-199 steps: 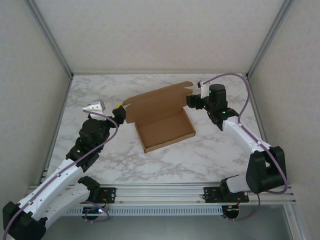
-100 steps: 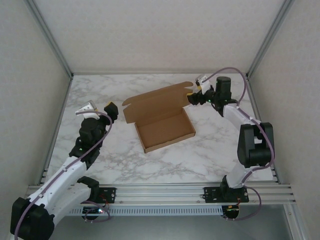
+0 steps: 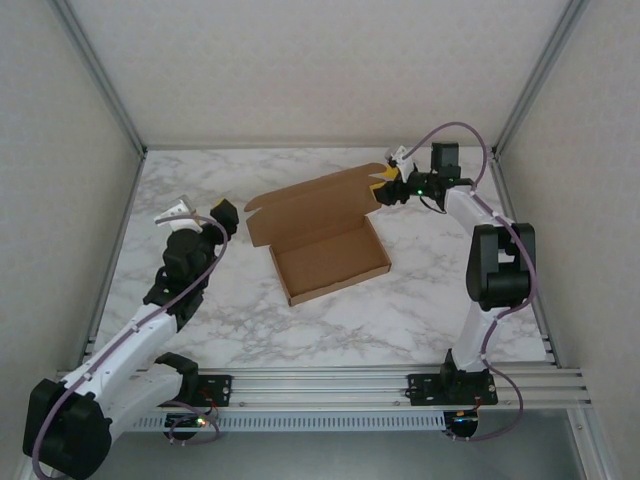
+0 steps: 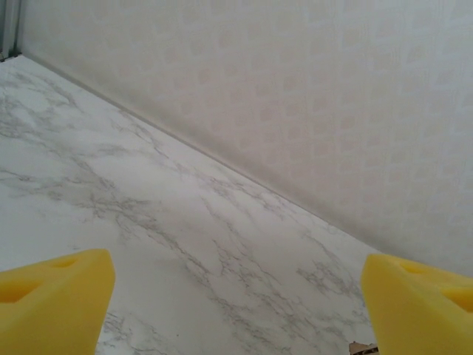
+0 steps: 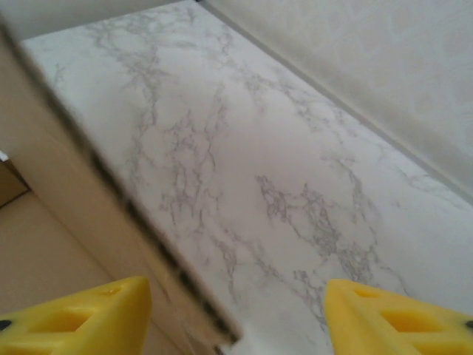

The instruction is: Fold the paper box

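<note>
Right fingers (image 5: 81, 314) astride paper box (image 3: 330, 260) edge

Veined marble table (image 3: 400, 310), pale walls (image 3: 320, 70)

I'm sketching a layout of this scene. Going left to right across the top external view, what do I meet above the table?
left gripper → paper box → right gripper, which sits at the right end of the box's raised lid.
</note>
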You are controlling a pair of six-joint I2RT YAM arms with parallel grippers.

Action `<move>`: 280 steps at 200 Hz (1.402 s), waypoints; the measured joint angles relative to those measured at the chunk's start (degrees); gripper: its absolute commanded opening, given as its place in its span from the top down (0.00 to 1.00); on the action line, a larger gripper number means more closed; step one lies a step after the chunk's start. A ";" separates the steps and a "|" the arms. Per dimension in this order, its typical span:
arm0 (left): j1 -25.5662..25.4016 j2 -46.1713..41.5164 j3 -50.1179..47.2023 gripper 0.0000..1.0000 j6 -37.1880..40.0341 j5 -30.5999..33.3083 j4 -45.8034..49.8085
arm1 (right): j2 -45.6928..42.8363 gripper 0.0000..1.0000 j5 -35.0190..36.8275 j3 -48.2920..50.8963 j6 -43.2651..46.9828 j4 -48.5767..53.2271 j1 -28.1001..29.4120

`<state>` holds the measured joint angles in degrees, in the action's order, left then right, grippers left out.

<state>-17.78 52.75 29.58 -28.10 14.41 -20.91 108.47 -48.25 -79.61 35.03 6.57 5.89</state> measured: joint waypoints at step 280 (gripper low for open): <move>7.63 28.02 -1.36 0.23 -29.05 -27.47 -34.16 | -9.64 1.00 47.89 13.90 -25.70 -14.91 19.82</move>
<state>-10.15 80.77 28.23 -57.14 -13.06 -55.07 98.83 -0.36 -65.71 9.32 -8.34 25.71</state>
